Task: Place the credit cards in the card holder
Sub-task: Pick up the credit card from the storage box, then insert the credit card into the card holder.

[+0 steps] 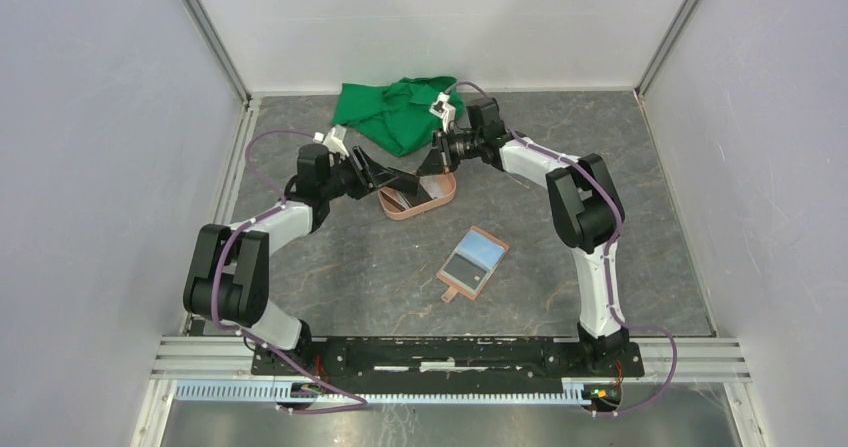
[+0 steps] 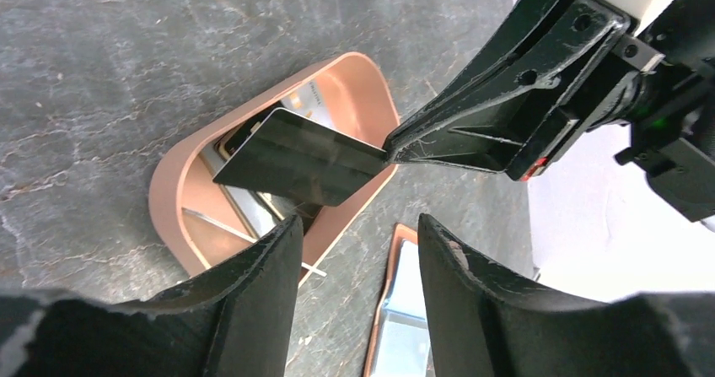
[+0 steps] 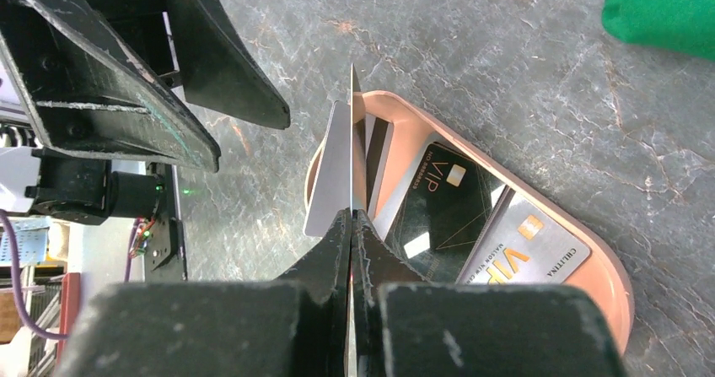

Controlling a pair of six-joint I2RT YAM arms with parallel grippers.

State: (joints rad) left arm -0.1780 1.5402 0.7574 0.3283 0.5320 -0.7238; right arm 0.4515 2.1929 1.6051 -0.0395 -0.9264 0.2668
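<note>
Right gripper fills the near edge of its wrist view, jaws clamped flat on one edge of a dark card. The card stands on edge over the end of the pink tray and looks clear of it.

Left gripper is just beside it, jaws apart and empty, aimed at the card's free end.

I read this as a pick from the tray that's done, with a handover or regrip coming up. Insertion hasn't started.

Next move: I'd close the left on the free short edge before the right lets go, then carry the card to the card holder. That lies open on the desk, nearer the bases and apart from the tray. Light blue and dark surfaces show inside it. I can't tell if they're seated in pockets.

A black VIP card and a silver VIP card lie in the tray, plus at least one more on edge.

In the way:
- Both grippers are crowded over the tray, with little room to swing.
- The card is thin and the pinch is on its edge, so slip or twist is likely at transfer.
- The green cloth sits behind, out of the path.
</note>
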